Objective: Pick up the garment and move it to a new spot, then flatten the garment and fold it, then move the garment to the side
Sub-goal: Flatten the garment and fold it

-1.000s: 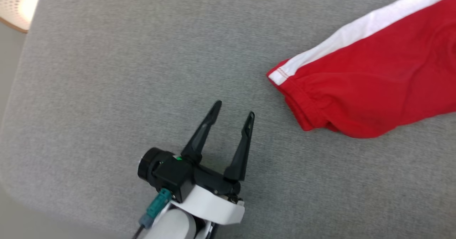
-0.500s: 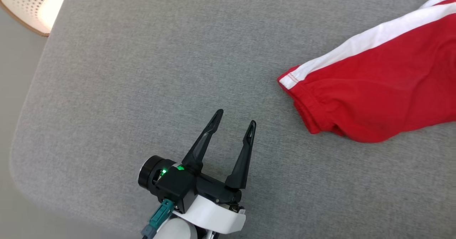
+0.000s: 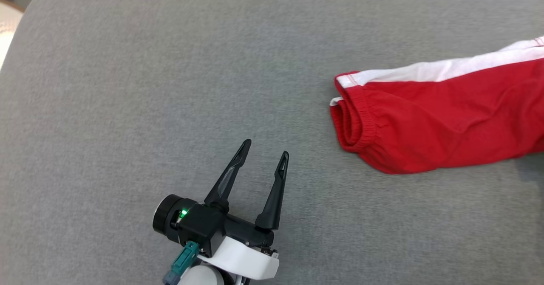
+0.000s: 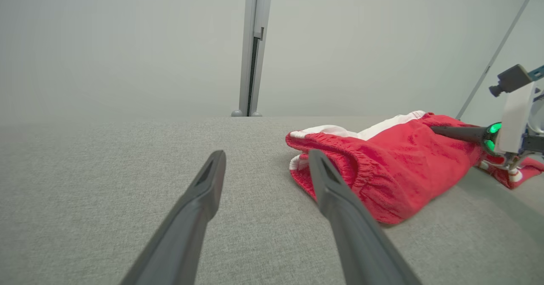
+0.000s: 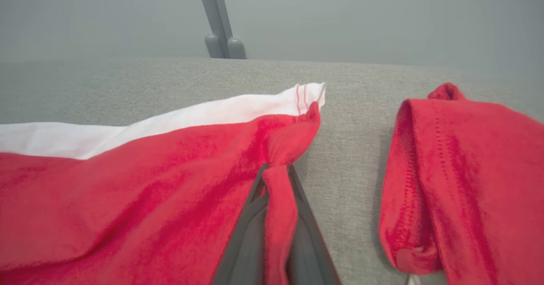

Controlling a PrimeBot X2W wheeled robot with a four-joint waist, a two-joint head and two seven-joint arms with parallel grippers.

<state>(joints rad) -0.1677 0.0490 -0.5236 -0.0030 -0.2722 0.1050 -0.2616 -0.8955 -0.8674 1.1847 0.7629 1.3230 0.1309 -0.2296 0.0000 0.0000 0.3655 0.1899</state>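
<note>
Right gripper [image 5: 276, 172] clamps a fold of the red garment [image 3: 446, 119]. Left gripper [image 3: 264, 148] hangs spread and empty, garment to its right. Pickup seems barely begun; flattening, folding and setting aside remain.

You look along the left gripper [image 4: 267, 159], its two long dark fingers spread wide above a grey fabric surface [image 4: 106, 170]. Just right of them lies a crumpled red cloth garment with a white stripe [image 4: 395, 170]. The right gripper [image 4: 442, 130] touches its far right end.
</note>
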